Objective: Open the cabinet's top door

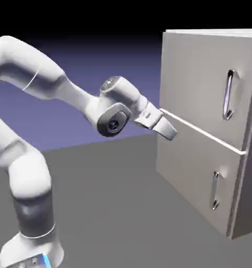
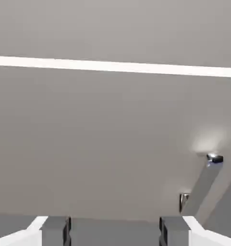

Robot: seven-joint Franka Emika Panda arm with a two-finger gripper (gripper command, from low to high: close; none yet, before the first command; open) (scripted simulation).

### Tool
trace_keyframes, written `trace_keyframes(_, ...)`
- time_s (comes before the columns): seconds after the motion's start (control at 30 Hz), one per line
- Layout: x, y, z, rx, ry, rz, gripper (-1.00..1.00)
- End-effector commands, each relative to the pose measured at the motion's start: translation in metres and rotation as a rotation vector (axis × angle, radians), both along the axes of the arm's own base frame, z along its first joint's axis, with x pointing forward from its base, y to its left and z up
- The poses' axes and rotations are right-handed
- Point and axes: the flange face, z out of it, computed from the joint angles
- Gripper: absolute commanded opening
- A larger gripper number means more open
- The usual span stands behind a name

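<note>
The light-grey cabinet (image 1: 201, 167) stands at the right of the exterior view with both doors flush and shut. The top door (image 1: 196, 78) carries a long vertical silver handle (image 1: 230, 94) near its right edge. My gripper (image 1: 168, 131) hangs close in front of the cabinet's left edge, at the white seam between the two doors, well left of that handle and pointing down and to the right. It is open and empty. In the hand view the fingertips (image 2: 54, 231) stand apart before flat grey door panel, crossed by the white seam (image 2: 115, 66).
The shorter lower door (image 1: 193, 172) has a smaller vertical handle (image 1: 215, 190). A metal handle (image 2: 201, 185) shows slanted at the hand view's lower right; which door it belongs to I cannot tell. The grey floor (image 1: 122, 209) spreads between the robot's base and the cabinet.
</note>
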Motion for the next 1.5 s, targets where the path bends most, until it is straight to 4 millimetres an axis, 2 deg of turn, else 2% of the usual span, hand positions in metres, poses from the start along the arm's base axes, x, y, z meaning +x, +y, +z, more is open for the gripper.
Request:
trace_keyframes(0.0,0.001,0.002,0.006,-0.001,-0.013,0.005,0.0)
trace_keyframes(0.4,0.002,0.019,0.068,-0.009,-0.17,0.042,0.0)
trace_keyframes(0.77,-0.002,0.013,0.106,-0.006,-0.317,0.046,0.0)
trace_keyframes(1.1,0.001,-0.009,0.121,0.008,-0.447,0.032,0.0)
trace_keyframes(1.47,0.017,-0.048,0.117,0.031,-0.577,0.01,0.0)
